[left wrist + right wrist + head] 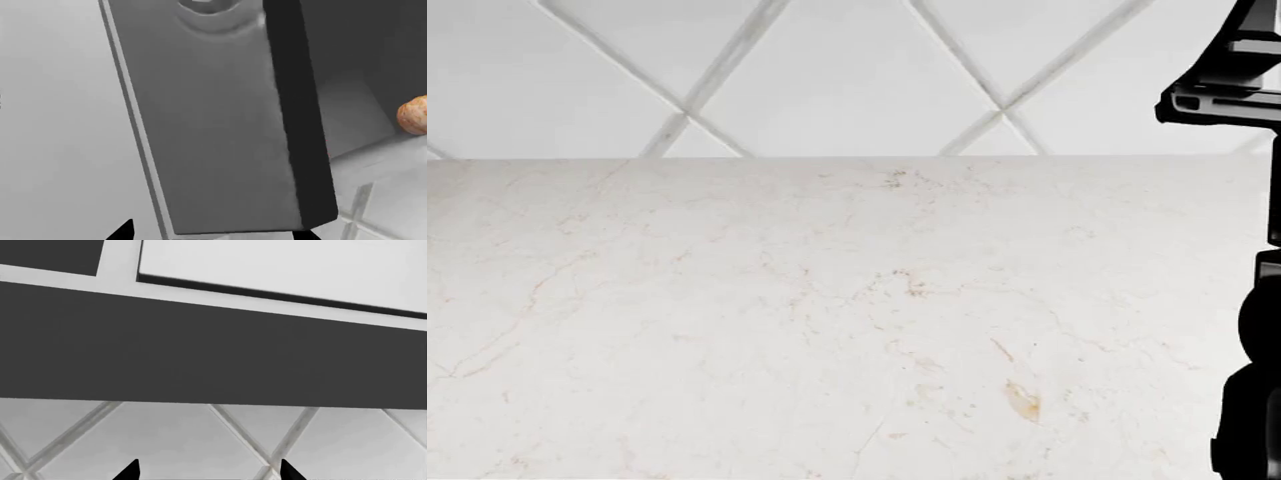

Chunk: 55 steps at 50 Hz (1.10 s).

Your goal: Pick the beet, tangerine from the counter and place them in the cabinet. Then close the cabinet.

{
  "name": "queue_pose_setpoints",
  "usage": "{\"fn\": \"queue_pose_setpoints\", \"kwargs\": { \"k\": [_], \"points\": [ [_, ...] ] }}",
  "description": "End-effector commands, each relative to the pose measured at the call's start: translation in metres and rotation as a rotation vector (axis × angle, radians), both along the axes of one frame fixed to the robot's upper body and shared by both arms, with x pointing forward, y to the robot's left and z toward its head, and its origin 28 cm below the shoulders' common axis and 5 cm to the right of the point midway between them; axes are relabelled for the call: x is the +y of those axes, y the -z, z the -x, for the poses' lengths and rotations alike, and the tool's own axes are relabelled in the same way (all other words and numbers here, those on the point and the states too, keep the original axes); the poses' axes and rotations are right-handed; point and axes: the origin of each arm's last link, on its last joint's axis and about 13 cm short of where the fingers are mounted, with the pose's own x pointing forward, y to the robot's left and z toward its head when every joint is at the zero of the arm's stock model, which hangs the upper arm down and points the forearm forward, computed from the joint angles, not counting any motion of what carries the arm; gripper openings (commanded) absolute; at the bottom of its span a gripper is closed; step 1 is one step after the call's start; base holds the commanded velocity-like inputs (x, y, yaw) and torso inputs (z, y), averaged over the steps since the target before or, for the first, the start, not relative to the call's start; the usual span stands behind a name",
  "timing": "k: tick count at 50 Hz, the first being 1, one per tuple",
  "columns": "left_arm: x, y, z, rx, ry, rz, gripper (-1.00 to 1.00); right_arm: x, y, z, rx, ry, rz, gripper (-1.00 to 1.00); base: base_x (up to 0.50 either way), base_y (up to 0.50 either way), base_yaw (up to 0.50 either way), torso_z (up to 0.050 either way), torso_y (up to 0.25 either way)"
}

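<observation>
In the left wrist view the grey cabinet door (213,130) stands open and fills most of the frame. Behind its dark edge is the cabinet's inside, where the pale orange tangerine (413,116) lies on the floor. My left gripper (213,236) is open, and the door's lower edge sits just ahead, between its two black tips. My right gripper (209,472) is open and empty, facing the tiled wall under the cabinet's dark underside (200,345). The beet is out of view. The white marble counter (827,320) shows in the head view with nothing on it.
A white diamond-tiled backsplash (854,70) rises behind the counter. Part of my right arm (1241,90) is raised along the right edge of the head view. A lighter cabinet panel (280,270) shows above the dark underside.
</observation>
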Motion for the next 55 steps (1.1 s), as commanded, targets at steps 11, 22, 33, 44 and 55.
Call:
{"fn": "queue_pose_setpoints", "kwargs": {
  "k": [11, 22, 33, 44, 55],
  "points": [
    [0.000, 0.036, 0.019, -0.127, 0.024, 0.181, 1.00, 0.030, 0.094, 0.008, 0.363, -0.118, -0.008, 1.00, 0.00, 0.00, 0.00, 0.000, 0.000],
    [-0.015, 0.018, 0.012, -0.171, 0.106, 0.125, 1.00, 0.030, 0.093, 0.008, 0.361, -0.117, -0.009, 1.00, 0.00, 0.00, 0.00, 0.000, 0.000],
    [-0.027, 0.000, 0.007, -0.208, 0.164, 0.083, 1.00, 0.029, 0.090, 0.009, 0.356, -0.117, -0.009, 1.00, 0.00, 0.00, 0.00, 0.000, 0.000],
    [-0.038, -0.029, -0.018, -0.247, 0.203, 0.038, 1.00, 0.029, 0.089, 0.010, 0.355, -0.116, -0.009, 1.00, 0.00, 0.00, 0.00, 0.000, 0.000],
    [-0.050, -0.033, -0.036, -0.219, 0.258, 0.055, 1.00, 0.028, 0.090, 0.010, 0.354, -0.114, -0.013, 1.00, 0.00, 0.00, 0.00, 0.000, 0.000]
  ]
}}
